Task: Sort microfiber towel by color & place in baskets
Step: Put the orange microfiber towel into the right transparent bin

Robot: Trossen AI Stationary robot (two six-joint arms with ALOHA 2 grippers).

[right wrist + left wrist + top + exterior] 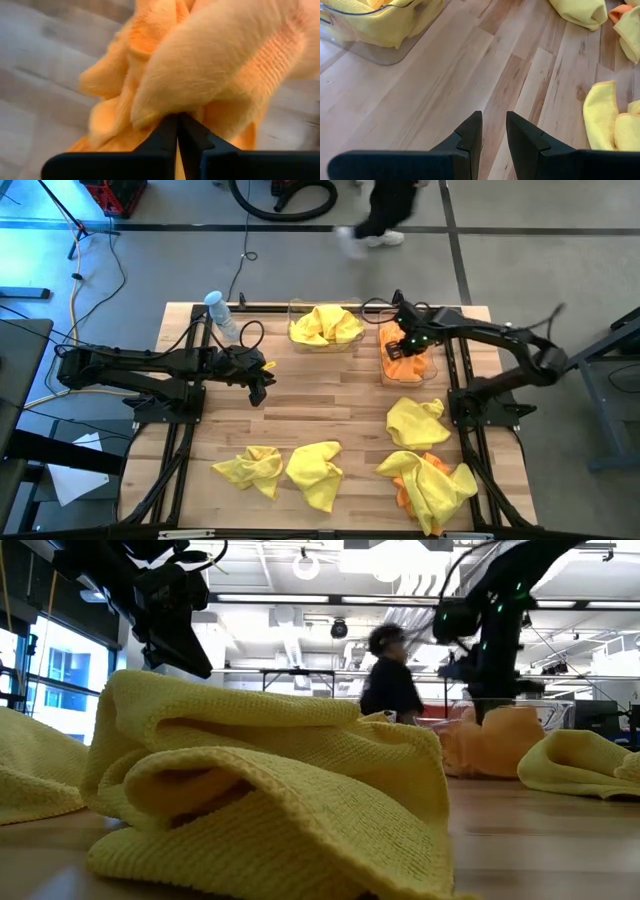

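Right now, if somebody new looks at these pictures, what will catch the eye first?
Bright yellow towels lie scattered over the near half of the wooden table. At the far right, the right gripper is shut on an orange towel in the right basket; the neighbouring basket holds yellow ones.

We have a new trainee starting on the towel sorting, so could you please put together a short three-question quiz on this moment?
1. True or false: the right gripper is shut on an orange towel over the right basket.
2. Which colour fills the left basket? A) orange B) yellow C) blue
3. Fill in: the left gripper hangs over bare ____, holding nothing.

Key
1. True; its fingers pinch orange cloth above the basket that holds orange.
2. B; a yellow towel lies in it.
3. Table; its fingers stand slightly apart over the wood, between the baskets and the loose towels.
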